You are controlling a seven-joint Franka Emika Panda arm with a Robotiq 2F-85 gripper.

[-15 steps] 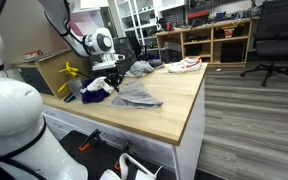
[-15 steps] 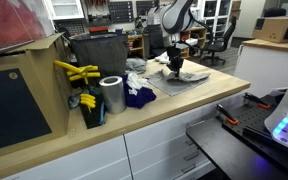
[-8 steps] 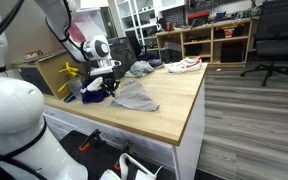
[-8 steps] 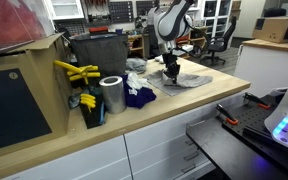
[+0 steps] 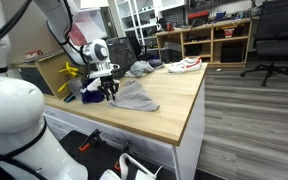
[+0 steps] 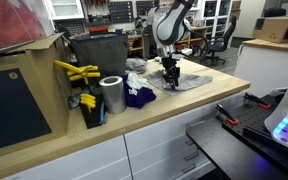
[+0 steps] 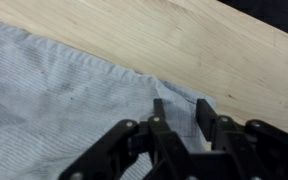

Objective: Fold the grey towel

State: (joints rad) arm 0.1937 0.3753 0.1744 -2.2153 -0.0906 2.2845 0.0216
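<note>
the gripper (image 5: 109,89) had come down from over the grey towel (image 5: 137,97), which lay partly folded on the table (image 5: 174,108), to its corner. its fingers (image 7: 155,112) stood slightly apart astride the hem, seemingly not yet pinching.
</note>
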